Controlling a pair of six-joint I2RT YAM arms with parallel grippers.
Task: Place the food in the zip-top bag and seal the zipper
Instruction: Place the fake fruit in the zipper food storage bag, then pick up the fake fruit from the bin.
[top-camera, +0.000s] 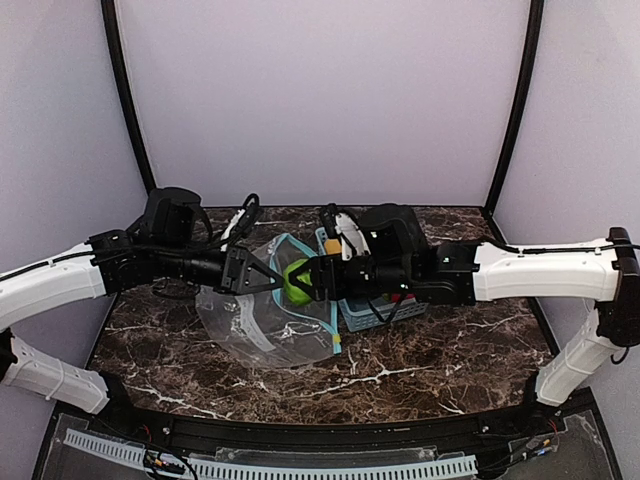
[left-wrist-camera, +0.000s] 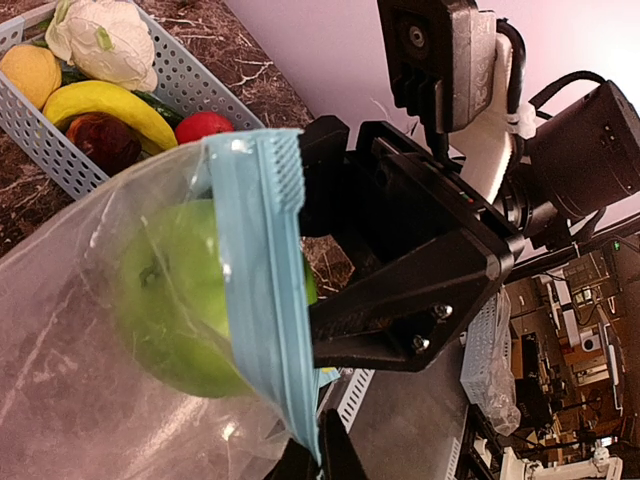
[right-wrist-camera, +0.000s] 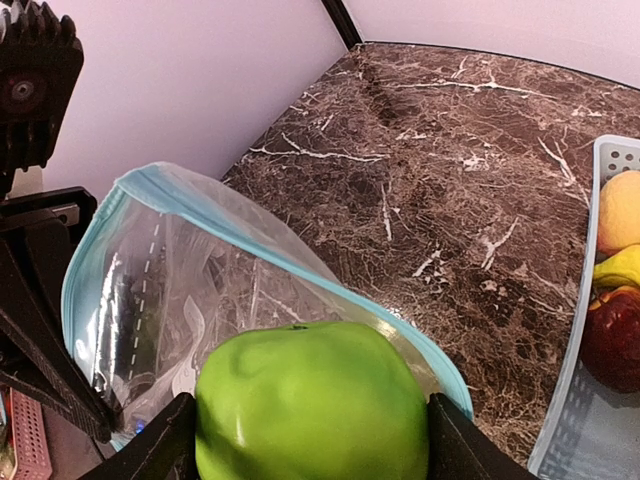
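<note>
On the marble table (top-camera: 420, 370), seen from above, the left gripper (top-camera: 243, 271) is clamped on the zipper (top-camera: 333, 330) at the near-left side of the bag's (top-camera: 250, 325) mouth and holds it lifted. The right gripper (top-camera: 303, 281) grips a green apple (top-camera: 293, 283) right at that mouth. The basket (top-camera: 365, 318) sits just beside the bag, partly hidden under the right arm. From the left wrist, the apple shows through the clear plastic, with the teal strip crossing in front of it and the right gripper's black body crowding close behind. Beyond lie the cauliflower (left-wrist-camera: 105, 40), orange (left-wrist-camera: 30, 72), banana (left-wrist-camera: 105, 105), cucumber (left-wrist-camera: 165, 108), dark red apple (left-wrist-camera: 100, 140) and red apple (left-wrist-camera: 203, 125), all in the basket. From the right wrist, the apple fills the space between both fingers (right-wrist-camera: 165, 445) over the gaping mouth. The left gripper stands at the left, the basket's edge at the right.
</note>
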